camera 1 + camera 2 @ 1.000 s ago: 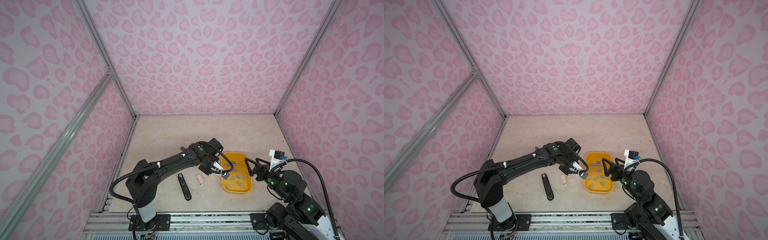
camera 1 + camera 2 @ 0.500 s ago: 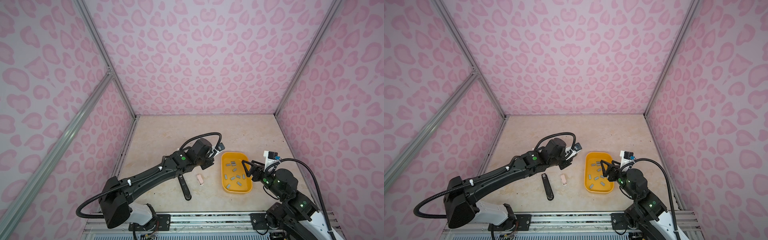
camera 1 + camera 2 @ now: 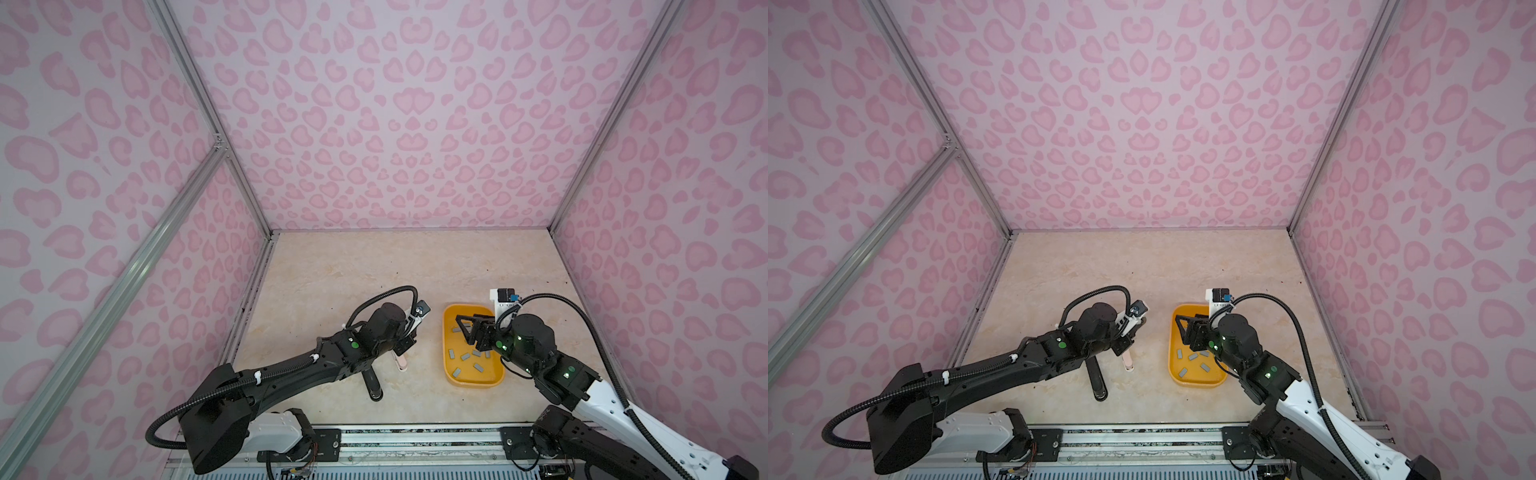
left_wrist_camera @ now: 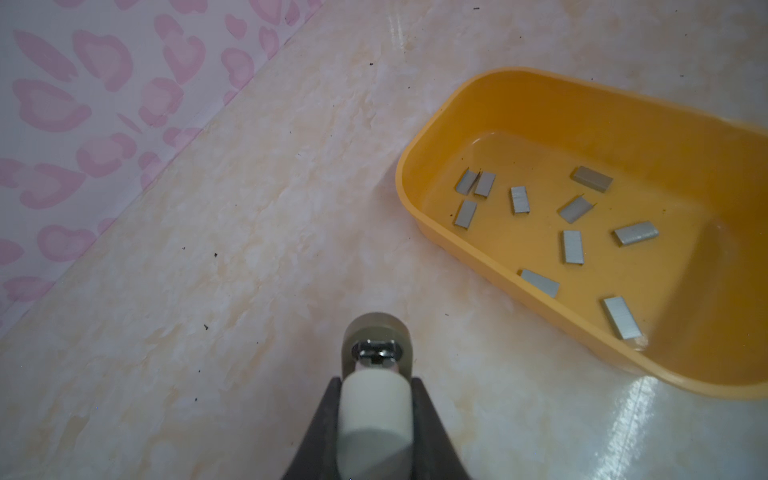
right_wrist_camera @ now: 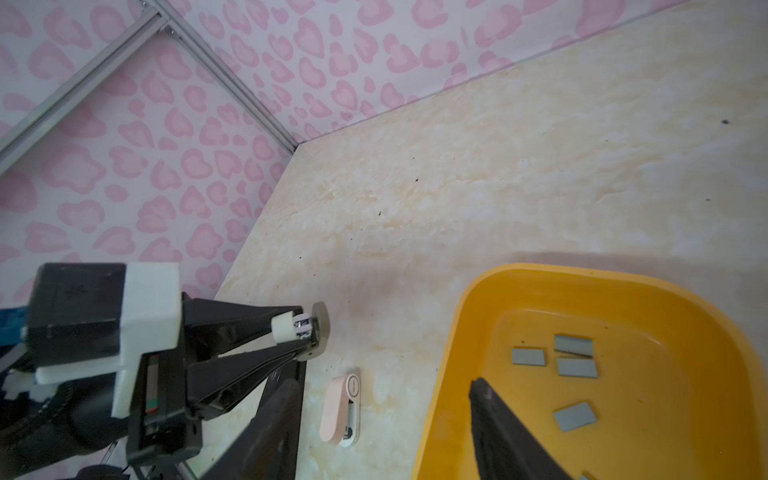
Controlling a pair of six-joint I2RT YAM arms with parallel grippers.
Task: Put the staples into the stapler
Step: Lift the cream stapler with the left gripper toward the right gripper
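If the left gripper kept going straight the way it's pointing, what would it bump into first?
Probably the bare tabletop, beside the yellow tray, not in it. The left gripper tilts downward, and the pale thing it holds would touch first.

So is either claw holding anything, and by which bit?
The left gripper is shut on what looks like a small white stapler, pinched across its white body, metal tip poking out. The right gripper holds nothing, open over the yellow tray.
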